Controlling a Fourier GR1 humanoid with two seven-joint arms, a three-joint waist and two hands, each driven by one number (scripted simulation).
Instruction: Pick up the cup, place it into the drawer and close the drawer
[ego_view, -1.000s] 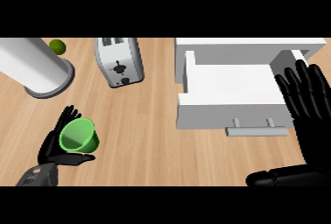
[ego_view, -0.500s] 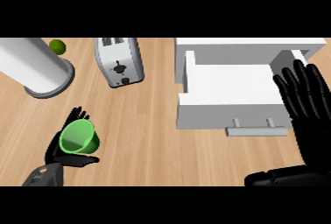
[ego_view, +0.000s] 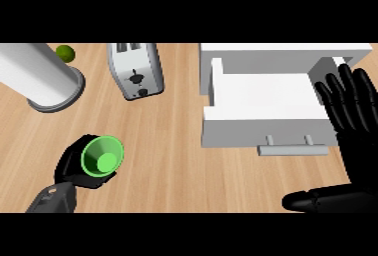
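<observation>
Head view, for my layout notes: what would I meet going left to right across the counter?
Metal cylinder → green cup, held in the left hand → toaster → open white drawer → right hand, open at the right edge.

On the bench (ego_view: 177, 165), the cup (ego_view: 102, 158) sits near left, in the left hand (ego_view: 72, 172). The drawer (ego_view: 258, 131) lies right, with the right hand (ego_view: 353, 107) over its right edge. Behind the cup stands a toaster (ego_view: 134, 70), with a canister (ego_view: 38, 75) to its left and a small round fruit (ego_view: 65, 52) between them at the back
</observation>
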